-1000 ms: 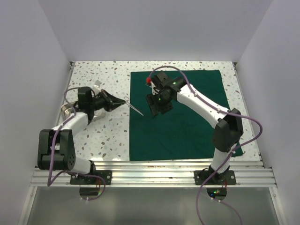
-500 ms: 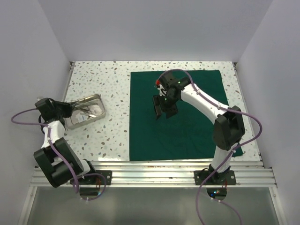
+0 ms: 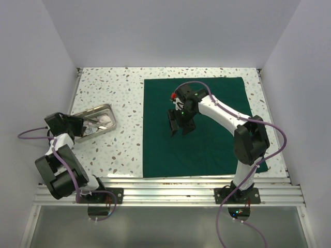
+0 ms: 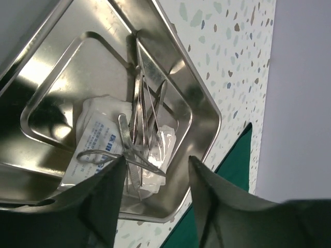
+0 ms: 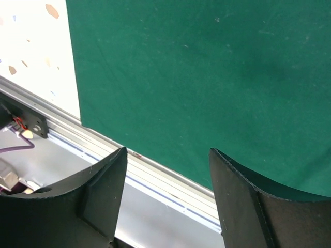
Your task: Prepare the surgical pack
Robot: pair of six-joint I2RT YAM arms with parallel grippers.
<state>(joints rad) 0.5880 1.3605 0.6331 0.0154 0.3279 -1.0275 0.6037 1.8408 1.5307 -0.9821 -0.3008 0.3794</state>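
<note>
The surgical pack, a large dark green drape [image 3: 212, 139], lies flat on the right half of the table; it fills the right wrist view [image 5: 207, 77] and shows as a sliver in the left wrist view [image 4: 236, 159]. My right gripper [image 3: 178, 127] [image 5: 166, 152] hovers open over the drape's middle, with nothing between its fingers. My left gripper [image 3: 81, 125] [image 4: 157, 160] stands open at the near end of the steel tray [image 3: 109, 108] [image 4: 207, 103]. Scissors [image 4: 124, 151] rest in that tray among other steel instruments on a white gauze packet [image 4: 98, 137].
Speckled tabletop [image 3: 121, 88] surrounds the tray and drape. An aluminium rail [image 3: 170, 188] [image 5: 155, 173] runs along the near edge. White walls close in on the left, back and right.
The left arm swung back from the drape's edge to the tray with the scissors, then opened and left them in the tray. The right gripper drifted slightly over the drape and opened wider.
</note>
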